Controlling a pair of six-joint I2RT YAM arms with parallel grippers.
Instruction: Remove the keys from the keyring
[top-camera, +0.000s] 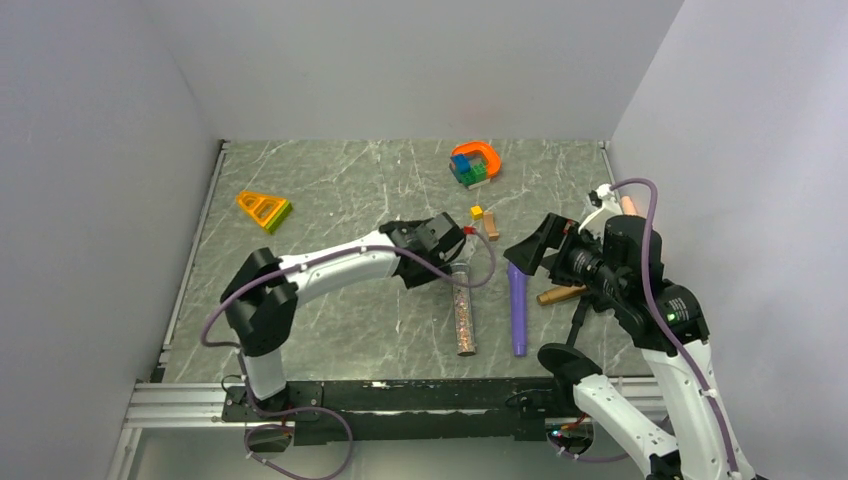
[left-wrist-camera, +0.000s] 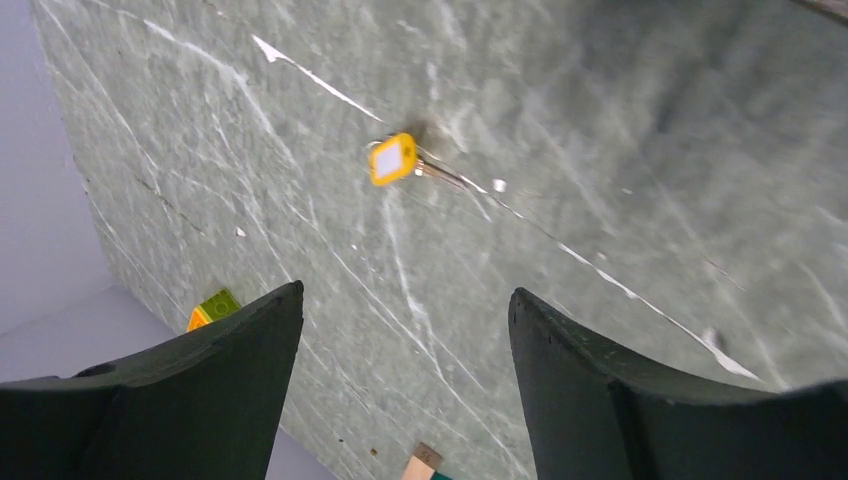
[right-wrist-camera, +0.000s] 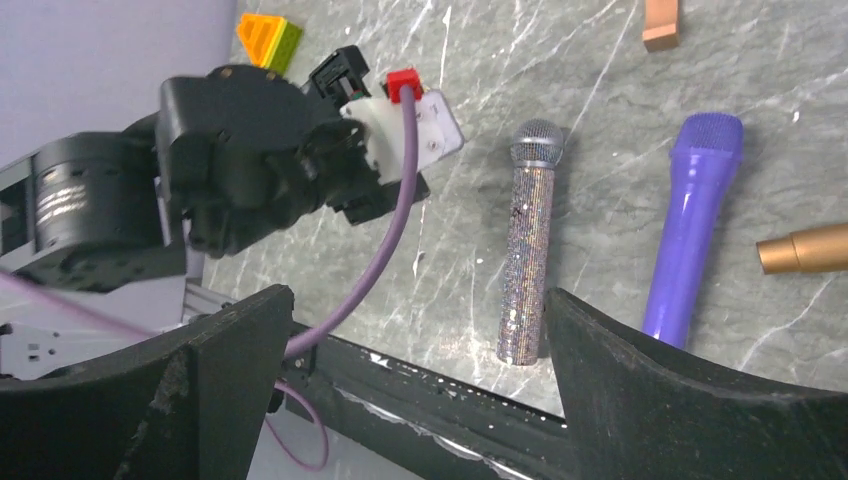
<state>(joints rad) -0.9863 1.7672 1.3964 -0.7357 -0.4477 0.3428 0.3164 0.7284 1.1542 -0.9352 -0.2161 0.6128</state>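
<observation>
Keys (left-wrist-camera: 392, 160) lie flat on the table (left-wrist-camera: 620, 120) (tiny and yellow), on the far side of the left gripper (left-wrist-camera: 405, 300). It and the right gripper (right-wrist-camera: 420, 300) gape wide, holding nothing.

Top camera looks down from high above the table (top-camera: 330, 180); wrist cameras look closely past their fingers (left-wrist-camera: 200, 400); the right's shares the microphone (right-wrist-camera: 528, 250).
</observation>
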